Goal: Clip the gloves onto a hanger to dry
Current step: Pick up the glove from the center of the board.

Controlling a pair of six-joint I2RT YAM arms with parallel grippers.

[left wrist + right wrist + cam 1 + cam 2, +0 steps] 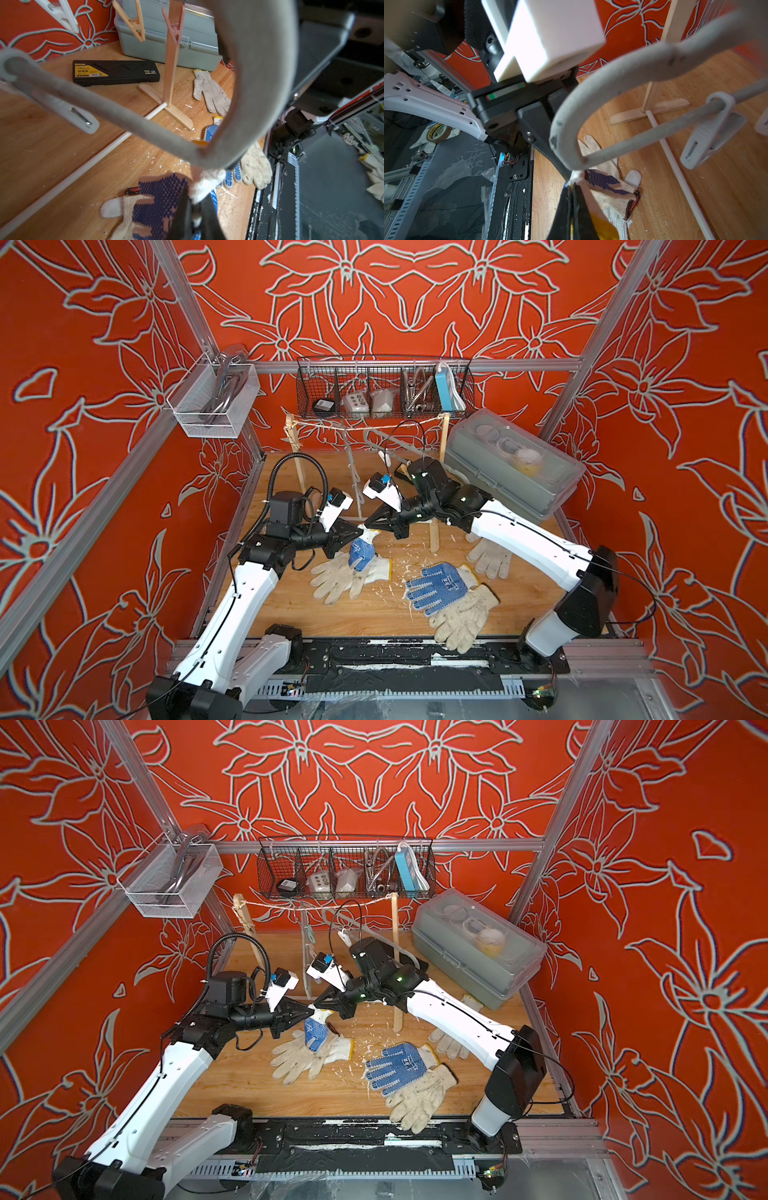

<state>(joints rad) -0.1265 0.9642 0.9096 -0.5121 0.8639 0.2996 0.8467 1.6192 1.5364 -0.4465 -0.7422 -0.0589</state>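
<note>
The left tool (361, 534) is clamped on the white cuff of a blue-dotted glove (360, 554). The right tool (366, 526) pinches the same cuff at its yellow edge, tip to tip with the left, near the middle of the table (286, 610). The glove hangs from the two grips with its palm dots showing, its lower end over a plain glove (338, 580) that lies flat on the table. In the wrist views the grey hanger (116, 116) curves close above the pinched cuff, with a white peg (710, 137) on its bar. To the right, nearer the front edge, a second dotted glove (440, 585) lies palm up. It overlaps a soiled glove (463, 620) whose fingertips reach the black rail. A further glove (490, 559) lies right of the wooden stand (434, 537), partly under the right arm. A grey lidded box (515, 466) sits at the far right.
</note>
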